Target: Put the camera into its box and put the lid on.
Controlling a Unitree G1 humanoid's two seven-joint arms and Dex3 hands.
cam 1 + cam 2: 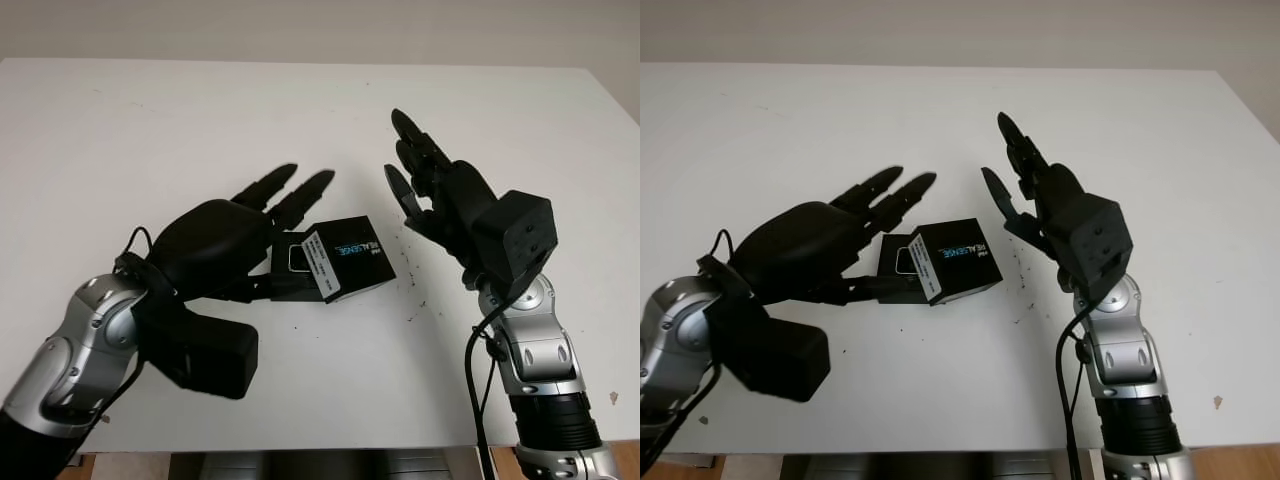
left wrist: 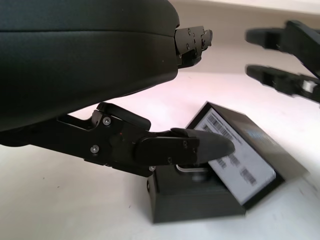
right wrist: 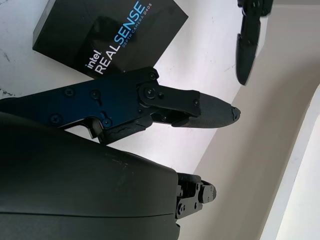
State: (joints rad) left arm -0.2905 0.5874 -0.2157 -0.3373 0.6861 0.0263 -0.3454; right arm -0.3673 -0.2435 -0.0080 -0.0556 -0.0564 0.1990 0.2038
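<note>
Box (image 1: pixel 345 258) on table between left hand (image 1: pixel 215 245) and right hand (image 1: pixel 440 200)

- A white bench (image 1: pixel 150 130) is carrying everything.
- A black box (image 1: pixel 290 268) is sitting near its middle.
- A black lid (image 1: pixel 350 258) with a white label is lying tilted, leaning on the box.
- Small dark specks (image 1: pixel 415 300) are dotting the surface just beside the lid.

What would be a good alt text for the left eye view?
A black camera box with its lid askew lies on a white table. The left robot hand hovers over the box's left side; the right robot hand, open, hovers beside it.
</note>
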